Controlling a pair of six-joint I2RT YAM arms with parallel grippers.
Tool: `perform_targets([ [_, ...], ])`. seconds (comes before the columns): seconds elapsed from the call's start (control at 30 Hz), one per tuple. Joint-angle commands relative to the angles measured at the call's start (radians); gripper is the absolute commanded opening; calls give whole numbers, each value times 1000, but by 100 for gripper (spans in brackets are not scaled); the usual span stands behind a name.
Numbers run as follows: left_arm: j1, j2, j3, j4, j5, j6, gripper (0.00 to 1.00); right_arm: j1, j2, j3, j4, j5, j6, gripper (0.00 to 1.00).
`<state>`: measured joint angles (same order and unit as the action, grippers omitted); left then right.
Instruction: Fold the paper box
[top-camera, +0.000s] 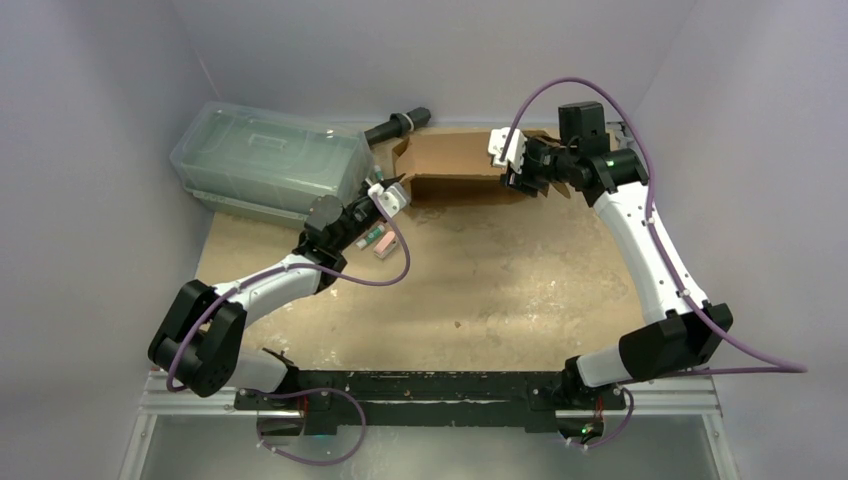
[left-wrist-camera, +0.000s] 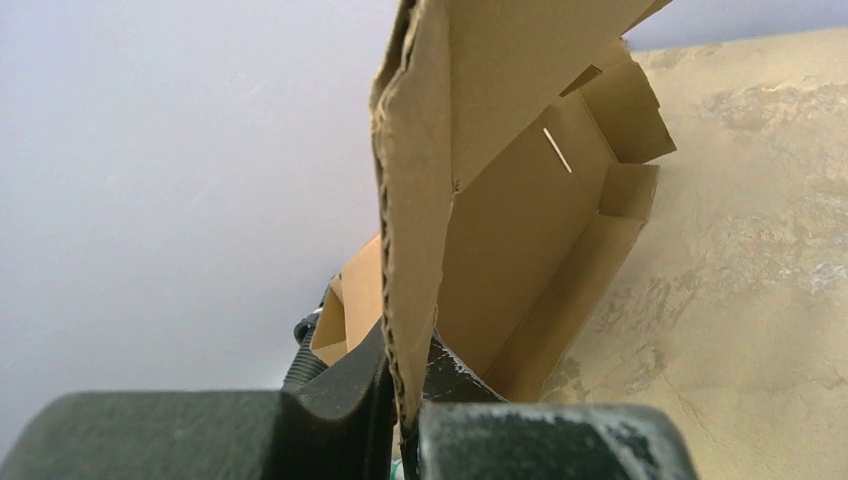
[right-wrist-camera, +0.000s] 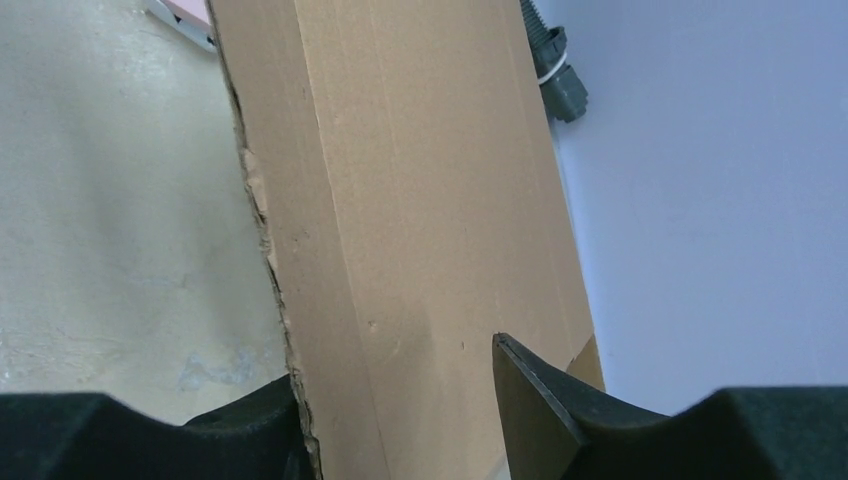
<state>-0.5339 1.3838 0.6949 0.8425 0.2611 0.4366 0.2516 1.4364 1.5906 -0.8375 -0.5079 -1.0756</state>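
Observation:
The paper box (top-camera: 460, 160), brown corrugated cardboard, stands partly folded at the back of the table, its walls raised. My left gripper (top-camera: 392, 190) is at the box's left end, shut on the edge of an upright flap. In the left wrist view that flap (left-wrist-camera: 415, 220) runs straight down between the two pads (left-wrist-camera: 408, 372). My right gripper (top-camera: 515, 165) is at the box's right end. In the right wrist view its fingers stand well apart, with a broad cardboard panel (right-wrist-camera: 420, 200) filling the gap (right-wrist-camera: 395, 365). The left finger sits at the panel's ragged edge.
A clear greenish plastic lidded container (top-camera: 270, 160) stands at the back left, close to the left arm. A black ribbed fitting (top-camera: 400, 125) lies behind the box by the back wall. A small pink item (top-camera: 380, 243) rests on the table under the left wrist.

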Motion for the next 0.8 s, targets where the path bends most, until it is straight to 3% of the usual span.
perform_targets([
  [0.0, 2, 4, 39, 23, 44, -26, 0, 2, -21, 23, 20, -60, -33, 56],
  [0.13, 2, 6, 40, 25, 44, -30, 0, 1, -27, 33, -7, -80, -29, 51],
  [0.23, 2, 5, 41, 26, 44, -34, 0, 2, -17, 51, -28, -85, -35, 33],
  [0.37, 2, 5, 47, 26, 40, -55, 0, 1, 0, 97, -54, -80, -36, 0],
  [0.43, 4, 2, 48, 27, 32, -78, 1, 0, 7, 117, -57, -65, -24, 0],
  [0.5, 12, -6, 41, 32, 19, -121, 9, -1, 16, 140, -62, -47, -3, 0],
  [0.57, 28, -27, 9, 69, -10, -203, 34, -4, 36, 184, -98, -37, 12, 0],
  [0.63, 55, -61, -55, 149, -32, -299, 52, -10, 61, 249, -149, -39, 14, 0],
  [0.7, 79, -104, -135, 215, -59, -387, 61, -15, 89, 299, -194, -44, 14, 0],
  [0.77, 99, -139, -215, 269, -75, -443, 64, -21, 123, 339, -222, -47, 21, 0],
])
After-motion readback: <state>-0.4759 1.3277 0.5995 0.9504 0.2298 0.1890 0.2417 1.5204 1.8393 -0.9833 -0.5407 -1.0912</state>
